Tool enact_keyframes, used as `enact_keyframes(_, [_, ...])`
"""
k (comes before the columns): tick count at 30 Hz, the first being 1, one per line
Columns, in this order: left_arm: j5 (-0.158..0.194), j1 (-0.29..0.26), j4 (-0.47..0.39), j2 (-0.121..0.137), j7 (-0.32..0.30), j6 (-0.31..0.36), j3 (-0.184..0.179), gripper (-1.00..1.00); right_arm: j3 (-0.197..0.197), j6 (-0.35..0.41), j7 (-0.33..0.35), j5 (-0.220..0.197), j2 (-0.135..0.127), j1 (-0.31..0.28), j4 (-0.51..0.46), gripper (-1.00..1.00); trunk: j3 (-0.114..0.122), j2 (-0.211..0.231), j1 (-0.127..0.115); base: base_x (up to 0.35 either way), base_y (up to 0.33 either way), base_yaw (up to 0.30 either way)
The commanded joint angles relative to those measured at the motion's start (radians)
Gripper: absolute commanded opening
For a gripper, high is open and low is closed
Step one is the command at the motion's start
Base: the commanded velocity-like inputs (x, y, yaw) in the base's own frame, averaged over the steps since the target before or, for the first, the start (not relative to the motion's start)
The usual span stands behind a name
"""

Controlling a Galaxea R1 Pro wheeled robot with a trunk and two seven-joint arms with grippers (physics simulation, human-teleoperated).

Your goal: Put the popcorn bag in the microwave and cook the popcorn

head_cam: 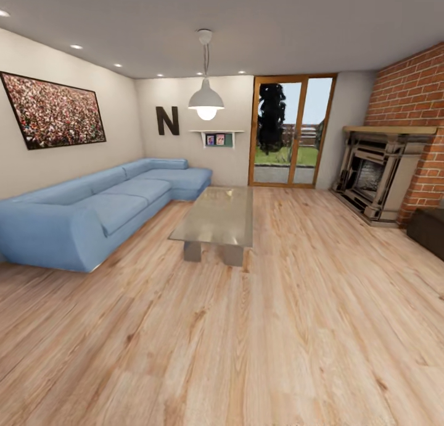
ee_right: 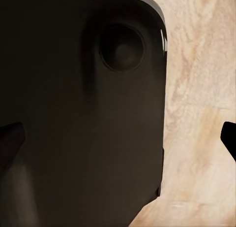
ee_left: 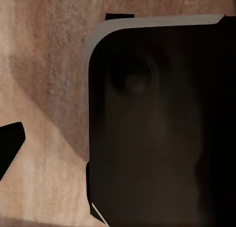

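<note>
You face a living room, blue sofa at frame left and glass coffee table at centre, with no kitchen or popcorn bag in sight to bear on, and whether either pincer is spread I cannot tell

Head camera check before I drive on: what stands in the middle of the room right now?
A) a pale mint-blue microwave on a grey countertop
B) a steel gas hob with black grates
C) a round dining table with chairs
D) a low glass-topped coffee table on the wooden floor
D: the low glass-topped coffee table stands on the light wooden plank floor, beside the blue corner sofa; this is a living room.
</note>
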Motion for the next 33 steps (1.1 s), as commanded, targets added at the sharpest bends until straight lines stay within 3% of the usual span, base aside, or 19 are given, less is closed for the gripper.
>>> enact_keyframes(1, [0.004, 0.000, 0.000, 0.000, 0.000, -0.003, -0.001, 1.00, 0.000, -0.004, 0.000, -0.002, 0.000, 0.000, 0.000, 1.00, -0.001, 0.000, 0.000, 0.000, 0.000, -0.275])
enact_keyframes(33, [0.004, 0.000, 0.000, 0.000, 0.000, -0.003, -0.002, 1.00, 0.000, -0.013, 0.000, -0.002, -0.007, 0.000, 0.002, 1.00, -0.001, 0.000, 0.000, 0.000, 0.000, -0.269])
